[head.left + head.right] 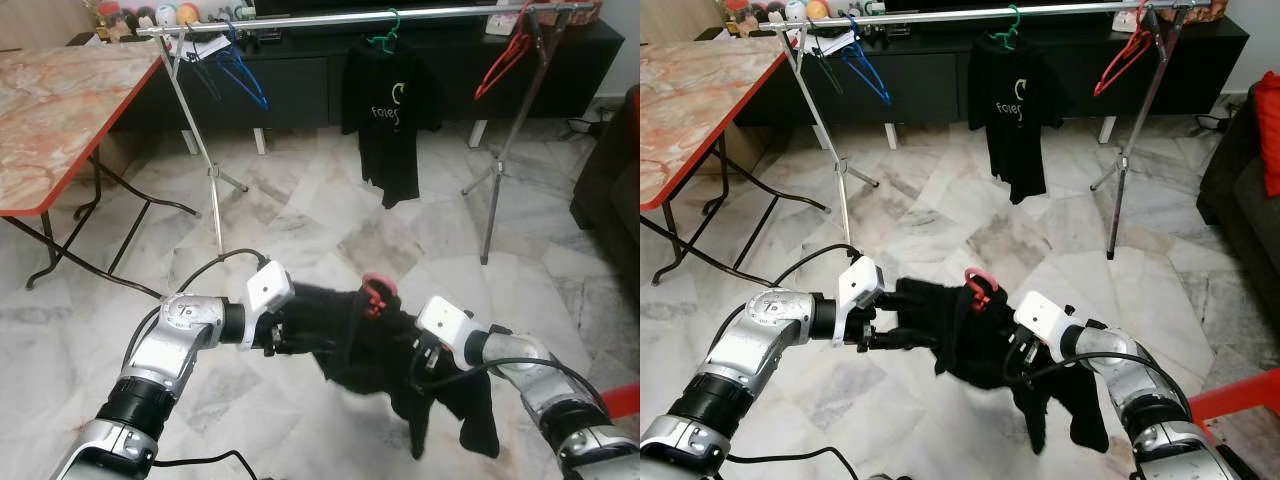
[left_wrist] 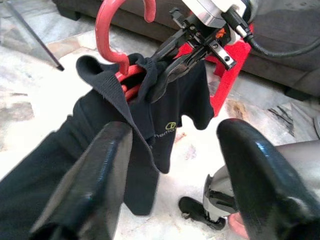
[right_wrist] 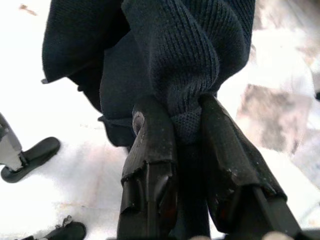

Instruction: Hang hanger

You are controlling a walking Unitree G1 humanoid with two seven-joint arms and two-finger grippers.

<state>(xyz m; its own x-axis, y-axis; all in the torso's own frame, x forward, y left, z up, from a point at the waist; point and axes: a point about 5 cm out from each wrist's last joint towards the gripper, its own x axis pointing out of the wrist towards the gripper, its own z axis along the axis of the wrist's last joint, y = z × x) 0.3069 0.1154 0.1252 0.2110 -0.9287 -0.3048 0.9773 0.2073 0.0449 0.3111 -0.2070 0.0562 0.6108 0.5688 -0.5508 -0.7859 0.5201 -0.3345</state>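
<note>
Well short of the silver clothes rail (image 1: 350, 18), the right hand (image 3: 187, 127) pinches the dark knitted garment (image 1: 390, 350) draped on a red plastic hanger (image 1: 375, 293), while the left hand (image 2: 175, 170), fingers apparently spread, meets its other side.

Head views evenly lit, soft indoor light, sharp except around the grippers and held garment. Glossy white-grey marble floor (image 1: 330, 230) carries pale sheen patches, only faint shadows under silver clothes rail legs (image 1: 212, 180). Mild wide-angle bending toward frame edges. Left wrist view: near glossy black fingers (image 2: 95, 185) large, soft, out of focus, with highlight streaks; red plastic hanger hook (image 2: 107, 30) crisp. Right wrist view: floor blown out to white; dark knit garment (image 3: 185, 55) shows sharp weave.
</note>
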